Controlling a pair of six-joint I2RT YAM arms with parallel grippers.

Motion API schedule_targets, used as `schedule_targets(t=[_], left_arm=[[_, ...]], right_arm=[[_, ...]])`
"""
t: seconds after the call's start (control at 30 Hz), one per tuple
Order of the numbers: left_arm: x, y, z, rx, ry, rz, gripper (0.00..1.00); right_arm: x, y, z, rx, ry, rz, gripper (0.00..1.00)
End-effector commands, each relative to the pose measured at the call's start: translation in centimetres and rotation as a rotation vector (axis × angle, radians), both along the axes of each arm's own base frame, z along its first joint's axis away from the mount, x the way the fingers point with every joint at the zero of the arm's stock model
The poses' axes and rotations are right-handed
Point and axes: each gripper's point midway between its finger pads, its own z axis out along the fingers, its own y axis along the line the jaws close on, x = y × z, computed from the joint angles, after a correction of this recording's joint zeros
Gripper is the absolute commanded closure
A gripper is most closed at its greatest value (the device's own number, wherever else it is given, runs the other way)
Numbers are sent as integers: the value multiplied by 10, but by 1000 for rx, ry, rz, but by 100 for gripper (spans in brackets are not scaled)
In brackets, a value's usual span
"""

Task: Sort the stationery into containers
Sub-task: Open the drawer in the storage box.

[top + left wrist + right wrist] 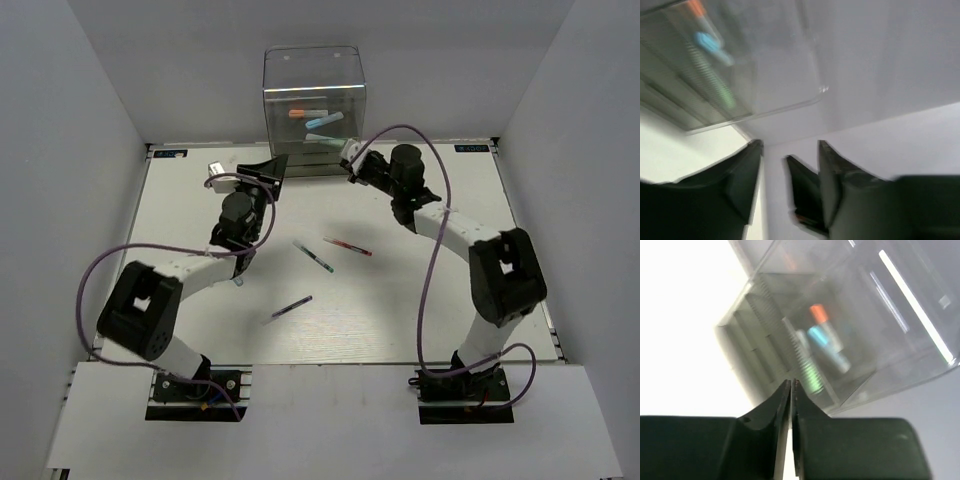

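Nearest the bases, a dark pen [290,307] lies on the white table [420,300]. Beyond it lie a second dark pen [313,255] and a red pen [348,246], close together. Farther on, the left gripper [272,168] stands partly open and seemingly empty, though its own view is blurred. The right gripper [791,385] is pinched closed on nothing. Behind both, the clear drawer box [300,70] holds orange-, blue- and green-capped markers [318,122].

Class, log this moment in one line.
left tool open | right tool shut | markers in box | four pens on table
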Motion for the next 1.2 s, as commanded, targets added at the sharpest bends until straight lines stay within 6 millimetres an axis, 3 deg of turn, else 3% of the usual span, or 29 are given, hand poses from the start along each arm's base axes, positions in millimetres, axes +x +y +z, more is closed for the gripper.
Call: schedule_targets(t=[0.0, 0.07, 0.13, 0.17, 0.23, 0.3, 0.33, 0.43, 0.57, 0.6, 0.63, 0.67, 0.7, 0.73, 0.77, 0.8, 0.83, 0.87, 0.9, 0.97, 1.03, 1.07, 1.17], left_arm=[[-25, 6, -32, 242, 160, -47, 36], [-42, 11, -34, 291, 227, -68, 24], [-59, 20, -66, 372, 380, -82, 16], [-67, 26, -67, 396, 403, -74, 13], [-84, 35, -87, 455, 506, -86, 6], [-99, 36, -100, 489, 570, -127, 0], [-105, 37, -109, 499, 598, -141, 0], [-115, 31, -119, 512, 627, -201, 0], [-113, 14, -124, 473, 562, -276, 0], [-111, 9, -125, 449, 555, -294, 4], [-106, 9, -127, 433, 546, -282, 10], [-95, 2, -114, 392, 484, -283, 18], [-87, -2, -120, 377, 483, -281, 34], [-81, -5, -123, 355, 471, -278, 40], [-66, -8, -104, 290, 386, -258, 45], [-57, -13, -100, 260, 360, -256, 57], [-44, -15, -117, 244, 384, -253, 61], [-35, -21, -117, 217, 369, -263, 66], [-17, -25, -95, 151, 290, -250, 72], [13, -34, -98, 69, 247, -249, 73], [30, -36, -100, 11, 202, -225, 75], [45, -41, -113, -8, 200, -215, 72], [74, -48, -97, -61, 134, -194, 59]], right_arm=[[-35, -13, -19, 13, 412, -24, 94], [-56, -10, -13, -10, 492, 32, 100], [-84, -17, -27, -32, 606, 57, 97], [-94, -18, -36, -42, 640, 73, 92], [-117, -18, -41, -55, 699, 121, 78], [-133, -24, -62, -71, 784, 124, 58], [-135, -24, -64, -71, 799, 122, 53], [-141, -29, -75, -77, 854, 104, 50], [-150, -32, -82, -74, 885, 96, 50], [-153, -32, -83, -72, 892, 100, 54], [-154, -33, -84, -71, 897, 100, 58], [-155, -32, -83, -59, 901, 100, 65], [-157, -33, -86, -59, 909, 103, 77], [-159, -33, -85, -57, 908, 103, 82], [-159, -34, -85, -54, 913, 101, 86], [-163, -34, -86, -55, 915, 105, 92], [-165, -34, -88, -58, 917, 110, 95], [-166, -35, -90, -60, 918, 109, 96], [-168, -38, -93, -64, 916, 94, 96], [-170, -41, -98, -70, 917, 87, 96], [-173, -46, -103, -81, 910, 69, 87], [-174, -48, -103, -82, 907, 63, 84], [-174, -55, -112, -101, 895, 32, 80]])
